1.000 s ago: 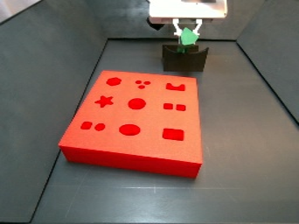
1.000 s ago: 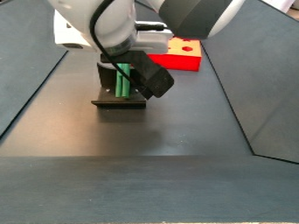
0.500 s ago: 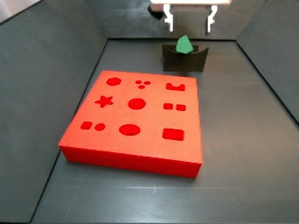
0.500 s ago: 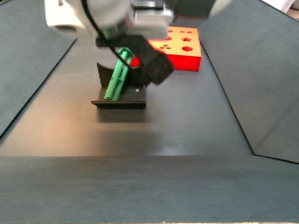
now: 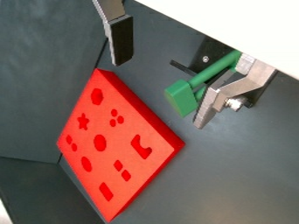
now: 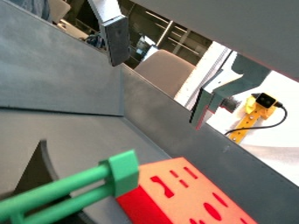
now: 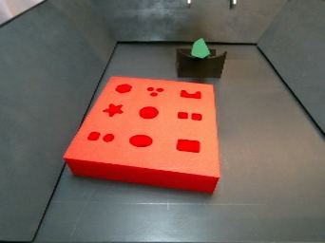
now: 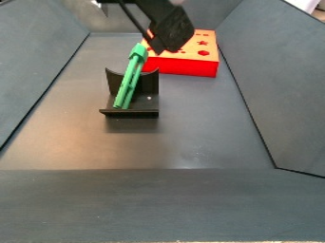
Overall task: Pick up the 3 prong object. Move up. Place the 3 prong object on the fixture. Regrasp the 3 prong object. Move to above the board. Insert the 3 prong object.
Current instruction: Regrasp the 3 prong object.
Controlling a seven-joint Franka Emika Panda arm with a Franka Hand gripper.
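The hand (image 5: 170, 74) had let go and risen well above the fixture (image 8: 129, 102) since a second ago; its fingers (image 5: 119, 39) stood wide apart with nothing between them. The green 3 prong object (image 8: 129, 74) stayed behind, leaning in the fixture at the far end of the floor, beyond the red board (image 7: 146, 126). Placing looked done; the regrasp seemed next.

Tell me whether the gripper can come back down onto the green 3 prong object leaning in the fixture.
Probably yes: the gripper is open above it, and the 3 prong object leans in the fixture with nothing over it.
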